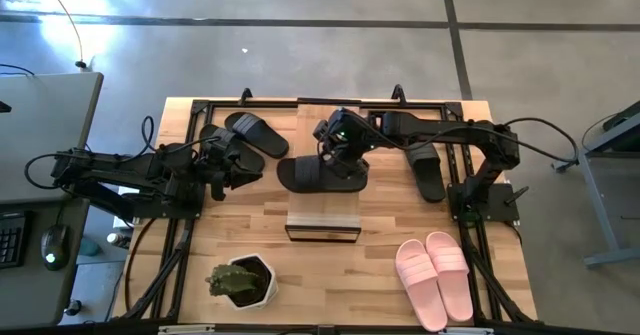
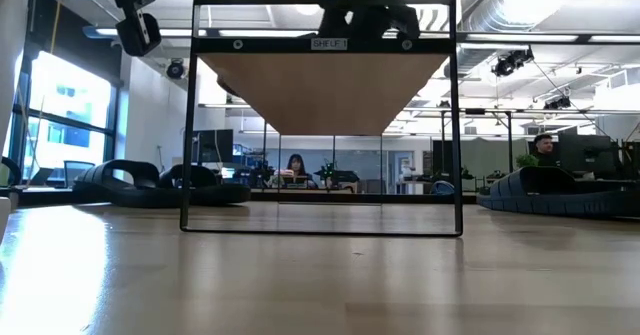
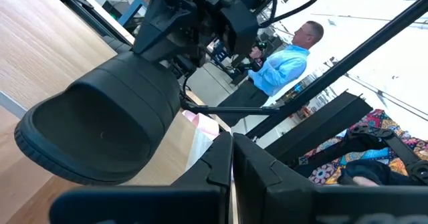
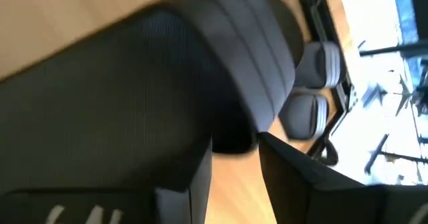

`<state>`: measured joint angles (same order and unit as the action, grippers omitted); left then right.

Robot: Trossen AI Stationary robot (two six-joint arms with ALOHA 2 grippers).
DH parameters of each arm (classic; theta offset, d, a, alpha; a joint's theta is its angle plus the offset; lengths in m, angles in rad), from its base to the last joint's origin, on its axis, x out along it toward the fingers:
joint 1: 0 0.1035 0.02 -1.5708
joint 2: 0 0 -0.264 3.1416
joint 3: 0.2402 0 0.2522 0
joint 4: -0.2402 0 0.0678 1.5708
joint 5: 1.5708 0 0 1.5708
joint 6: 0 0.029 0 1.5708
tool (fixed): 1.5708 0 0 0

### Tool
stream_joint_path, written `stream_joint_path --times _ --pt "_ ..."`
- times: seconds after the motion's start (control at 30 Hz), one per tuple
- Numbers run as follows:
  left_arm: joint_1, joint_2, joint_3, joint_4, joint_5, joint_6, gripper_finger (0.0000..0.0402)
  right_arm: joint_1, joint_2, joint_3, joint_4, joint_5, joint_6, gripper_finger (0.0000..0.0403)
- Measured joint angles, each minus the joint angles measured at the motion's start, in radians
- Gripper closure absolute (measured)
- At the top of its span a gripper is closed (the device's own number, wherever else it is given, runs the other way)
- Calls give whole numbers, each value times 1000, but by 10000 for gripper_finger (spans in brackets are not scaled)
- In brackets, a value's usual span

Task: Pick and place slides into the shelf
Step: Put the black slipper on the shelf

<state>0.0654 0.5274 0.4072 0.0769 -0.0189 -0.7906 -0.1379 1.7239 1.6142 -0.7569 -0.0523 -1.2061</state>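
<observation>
Hovering right over the shelf point(image 1: 322, 215), the right gripper point(image 1: 340, 158) sits on top of a black slide point(image 1: 320, 174) that lies sideways across the middle of the plank top. From the right wrist view its two dark fingers point(image 4: 194, 184) stand a little apart with a strip of light wood showing between them, and the slide fills much of that picture just ahead of them. Whether the fingers are actually touching the slide, honestly can't tell from these angles, so I won't call it held or let go.

The left gripper point(image 1: 222, 170) waits off to the left side of the table, fingers closed together with nothing between them, pointing toward that same slide, which looms big in its own wrist view point(image 3: 100, 127).

Other slides on the table: a black pair point(image 1: 245, 135) at the far left, near the left gripper, a single black slide point(image 1: 428, 167) under the right arm on the right side, and the pale pink pair point(image 1: 435, 278) side by side at the near right corner. A potted green plant point(image 1: 240, 281) sits at the near left.

In the low view a person point(image 2: 296, 167) is seated way back in the room, seen through the shelf's frame.
</observation>
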Motion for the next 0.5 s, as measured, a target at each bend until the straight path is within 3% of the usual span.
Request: stream_joint_path --times 0.3,0.4,0.5 --pt "0 0 0 0 0 0 399 0 -152 0 -141 179 195 289" --pt "0 0 0 0 0 0 399 -2 -215 1 -266 244 413 289" --pt "0 0 0 0 0 0 399 -10 -264 1 -422 244 697 289"
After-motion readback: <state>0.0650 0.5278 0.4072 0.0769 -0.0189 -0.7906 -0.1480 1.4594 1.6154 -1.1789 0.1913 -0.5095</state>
